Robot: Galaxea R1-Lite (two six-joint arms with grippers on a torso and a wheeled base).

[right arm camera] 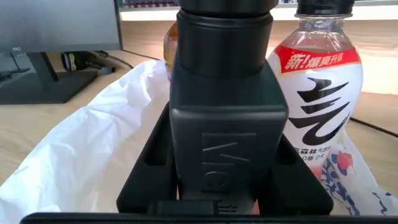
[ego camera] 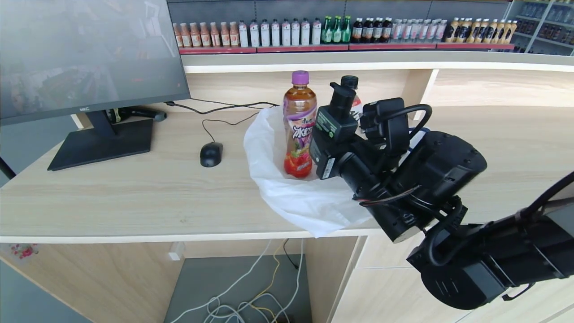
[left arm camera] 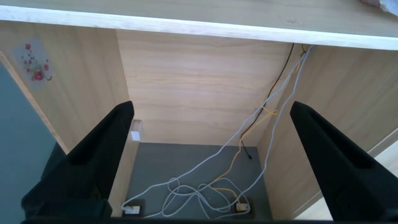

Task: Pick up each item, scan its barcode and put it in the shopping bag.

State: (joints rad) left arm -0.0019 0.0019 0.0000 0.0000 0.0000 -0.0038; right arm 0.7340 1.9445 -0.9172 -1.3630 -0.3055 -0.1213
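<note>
The clear bottle (right arm camera: 323, 93) stands upright at the bag (ego camera: 287, 197), just beyond the scanner (ego camera: 334, 125) held in our right gripper (ego camera: 336, 154); our left gripper (left arm camera: 211, 109), fingers (left arm camera: 99, 155) spread, hangs below the desk (ego camera: 112, 193).

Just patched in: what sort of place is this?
Probably a shop checkout: shelves of bottled drinks behind, a monitor and mouse on the wooden counter, a drink bottle in a white shopping bag.
</note>
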